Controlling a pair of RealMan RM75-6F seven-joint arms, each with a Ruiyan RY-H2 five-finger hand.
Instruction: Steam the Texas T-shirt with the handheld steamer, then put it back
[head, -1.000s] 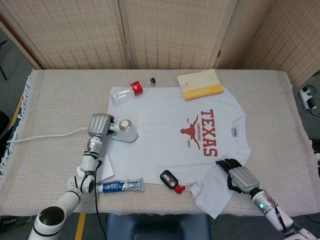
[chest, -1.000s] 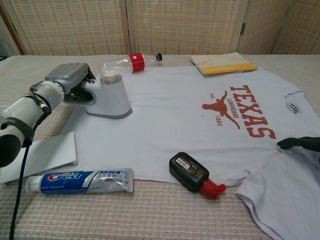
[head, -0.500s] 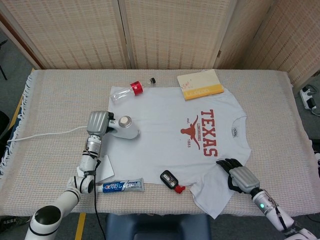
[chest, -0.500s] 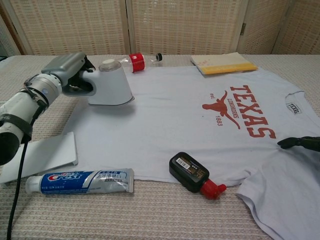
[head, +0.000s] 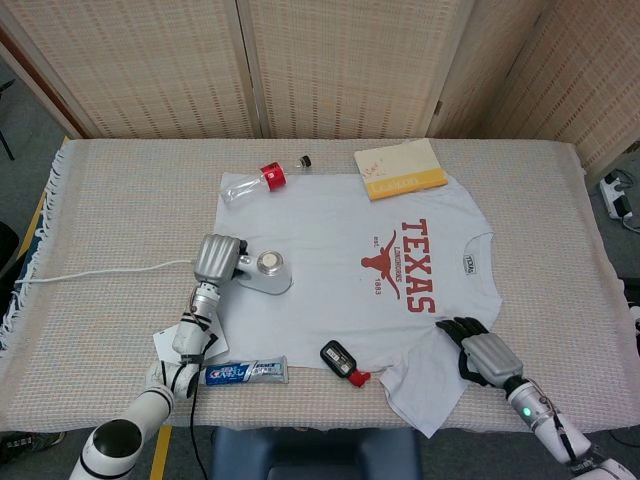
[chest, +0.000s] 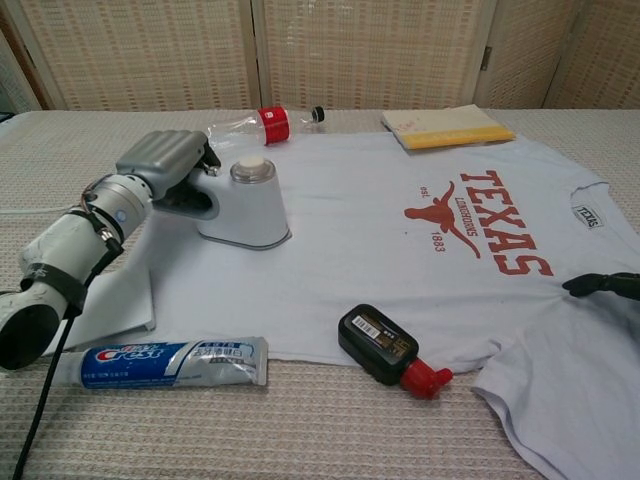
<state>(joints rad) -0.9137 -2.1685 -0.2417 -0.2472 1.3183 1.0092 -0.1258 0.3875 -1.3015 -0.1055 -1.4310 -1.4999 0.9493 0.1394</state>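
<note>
Your left hand (chest: 165, 160) grips the steamer (chest: 243, 205) on the T-shirt's (head: 340, 290) left end; unsteamed print lies rightward. Right hand (head: 485, 355) presses the sleeve flat, holding nothing.

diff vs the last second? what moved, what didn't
The left hand, holding the steamer throughout, lifted it off the T-shirt, then lowered it back down nearer the Texas print. The right hand stayed resting on the shirt's sleeve edge. Toothpaste, black bottle, plastic bottle and yellow booklet did not move.
</note>
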